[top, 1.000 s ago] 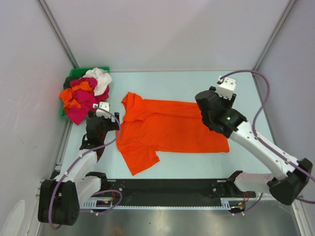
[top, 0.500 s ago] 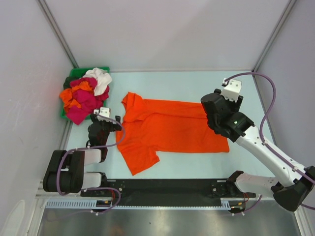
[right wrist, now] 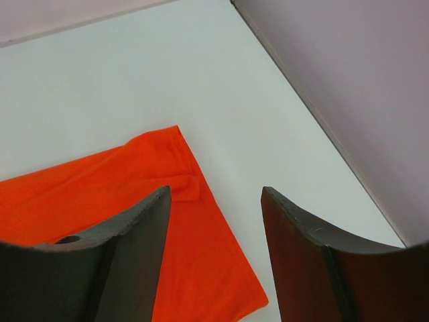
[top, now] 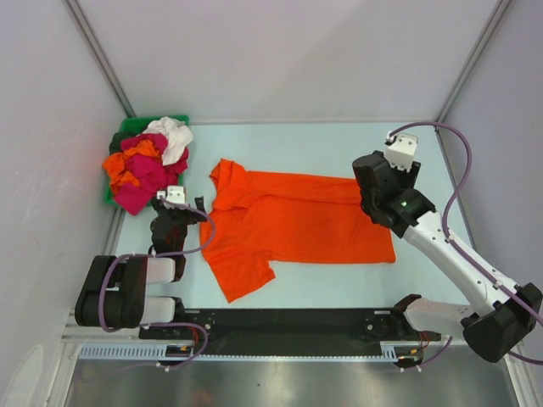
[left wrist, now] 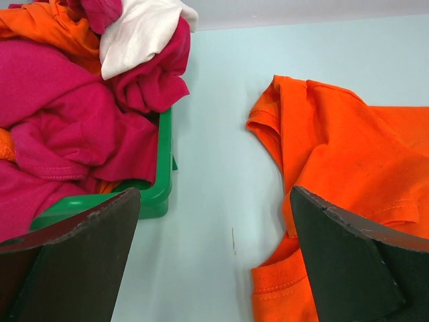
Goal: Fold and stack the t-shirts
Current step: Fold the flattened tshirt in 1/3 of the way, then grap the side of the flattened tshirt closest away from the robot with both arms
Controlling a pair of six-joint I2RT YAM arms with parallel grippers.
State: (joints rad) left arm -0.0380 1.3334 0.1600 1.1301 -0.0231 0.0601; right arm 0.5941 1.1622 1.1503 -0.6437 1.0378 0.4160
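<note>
Top external: the orange shirt [top: 297, 225] lies spread flat mid-tabletop [top: 322, 140], collar to the left. My left end effector [top: 178, 216] is just left of the collar, near the green bin [top: 129, 126], which holds a pile [top: 144, 165] of magenta, orange and white shirts. My right end effector [top: 373, 182] is over the shirt's far right corner.

Left wrist: my fingers are spread wide with nothing between them, bin on the left, collar and sleeve on the right.

Right wrist: my fingers stand apart, pinching nothing, with the shirt's corner below.
</note>
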